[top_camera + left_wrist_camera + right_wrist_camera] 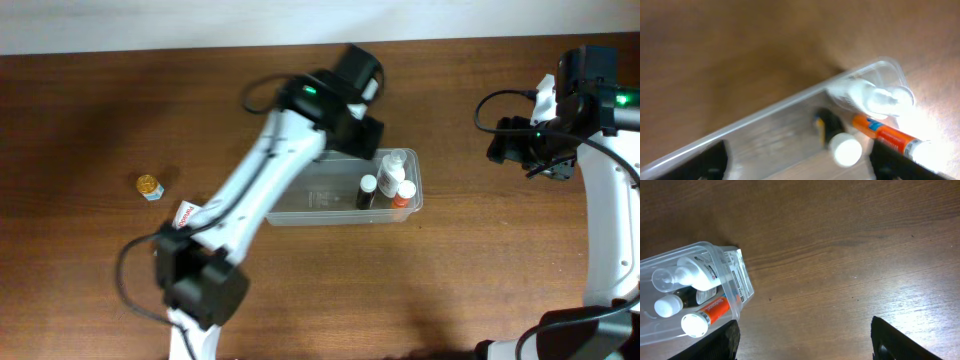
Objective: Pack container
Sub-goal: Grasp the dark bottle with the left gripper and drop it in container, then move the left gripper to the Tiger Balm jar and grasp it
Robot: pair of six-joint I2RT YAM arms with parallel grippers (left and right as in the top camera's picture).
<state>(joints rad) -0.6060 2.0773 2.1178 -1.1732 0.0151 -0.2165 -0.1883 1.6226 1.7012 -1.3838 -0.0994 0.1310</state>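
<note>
The clear plastic container (320,195) lies at the table's middle. At its right end it holds a white bottle (395,164), a dark bottle with a white cap (368,190) and an orange bottle (403,194). My left gripper (352,130) hovers over the container's back rim, open and empty. The left wrist view shows the container (765,117), the three bottles (865,95) (845,149) (885,134) and my open fingers (800,167) above its floor. My right gripper (525,150) is open and empty over bare table, right of the container (737,282); its fingers (805,345) hold nothing.
A small bottle with a gold cap (148,186) lies on the table at the far left. The left arm (250,200) stretches from the front left across the container's left end. The wooden table (480,270) runs to a pale wall at the back.
</note>
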